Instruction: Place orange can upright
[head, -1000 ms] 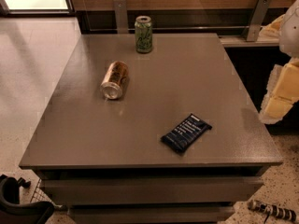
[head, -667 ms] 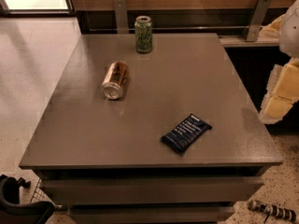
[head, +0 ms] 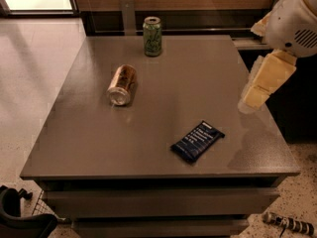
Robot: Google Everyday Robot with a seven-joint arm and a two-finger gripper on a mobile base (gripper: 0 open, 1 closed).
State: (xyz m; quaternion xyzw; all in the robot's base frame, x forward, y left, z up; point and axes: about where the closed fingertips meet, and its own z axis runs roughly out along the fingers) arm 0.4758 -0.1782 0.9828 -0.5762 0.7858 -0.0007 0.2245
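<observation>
The orange can (head: pixel 122 85) lies on its side on the grey table (head: pixel 163 83), left of the middle, with one silver end facing the front. My gripper (head: pixel 249 102) hangs at the end of the white and cream arm (head: pixel 290 24) over the table's right edge. It is far to the right of the can and touches nothing.
A green can (head: pixel 152 36) stands upright near the table's back edge. A dark blue snack packet (head: pixel 197 141) lies flat near the front right. A wooden wall runs behind the table. Speckled floor lies to the left.
My arm has moved left, from beside the table to over its right edge. The cans and the packet have not moved.
</observation>
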